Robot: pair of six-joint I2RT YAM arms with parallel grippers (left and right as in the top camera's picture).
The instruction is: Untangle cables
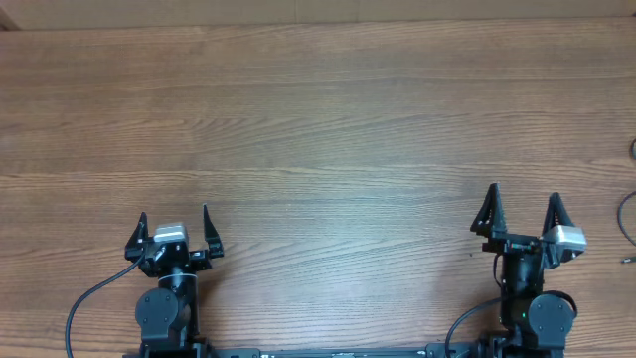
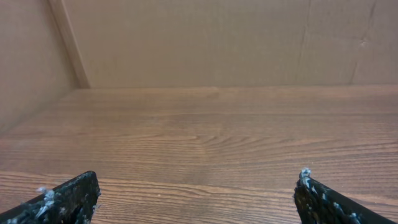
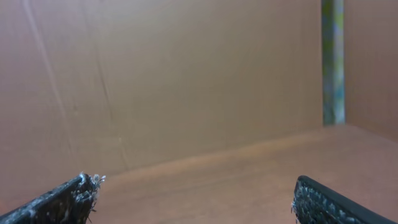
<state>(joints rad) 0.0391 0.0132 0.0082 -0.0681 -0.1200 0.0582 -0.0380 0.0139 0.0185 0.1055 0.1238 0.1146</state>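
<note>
Only short bits of thin black cables show, at the far right edge of the table in the overhead view; the rest runs out of frame. My right gripper stands open at the near right, well to the left of those bits, with nothing between its fingers. My left gripper is open at the near left, far from the cables. In the left wrist view the left gripper has its jaws wide over bare wood. The right wrist view has the right gripper just as wide, and no cable appears there.
The wooden table stretches away from both arms. Brown cardboard walls close off its far side and left side. Thicker black arm cables loop beside the arm bases at the near edge.
</note>
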